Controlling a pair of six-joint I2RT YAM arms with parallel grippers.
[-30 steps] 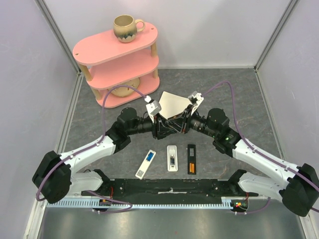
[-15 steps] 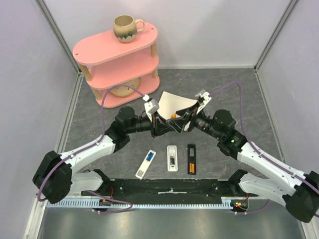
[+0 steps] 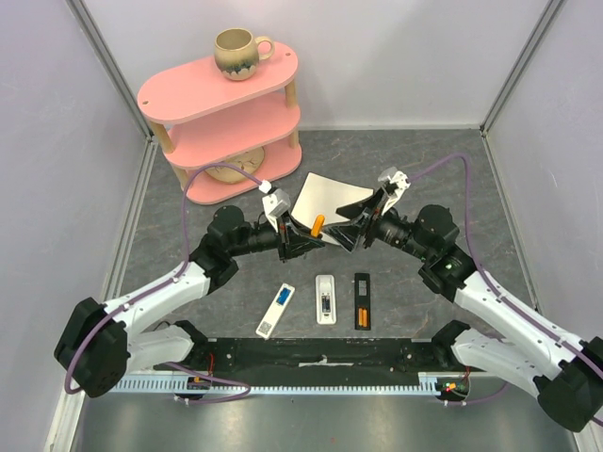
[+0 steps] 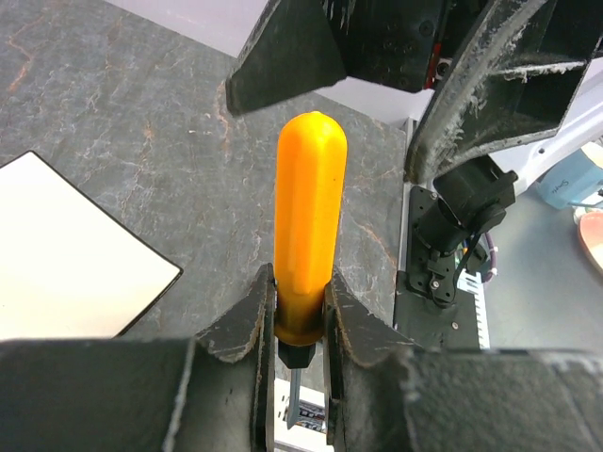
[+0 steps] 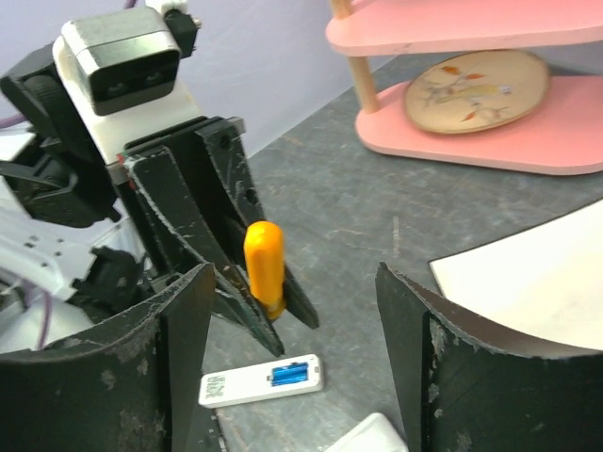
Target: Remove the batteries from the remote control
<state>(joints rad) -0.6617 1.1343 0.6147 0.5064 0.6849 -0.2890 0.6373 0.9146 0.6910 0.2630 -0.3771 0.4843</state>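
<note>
I see the blue batteries (image 3: 282, 298) seated in the white remote (image 3: 268, 324), which lies face down on the table (image 3: 452, 179) just ahead of the arm bases, and the orange batteries (image 3: 362, 314) seated in the black remote (image 3: 362, 285) a little to its right. Between those two lies a second white remote (image 3: 325, 282) with its compartment open; I cannot tell what is inside it. Above the three remotes my left gripper (image 4: 300, 309) is clenched on the lower end of an orange-handled screwdriver (image 4: 309, 207), with the rounded end of the handle sticking up above the fingertips. My right gripper (image 5: 294, 330) faces it with the jaws spread wide and nothing between them, close to the handle but apart from it. Just beyond both grippers a white sheet (image 3: 325, 193) lies flat on the table. Farther back on the left stands a pink shelf (image 3: 188, 94), with a mug (image 3: 236, 52) on its top tier and a plate (image 5: 476, 89) on the bottom one.
</note>
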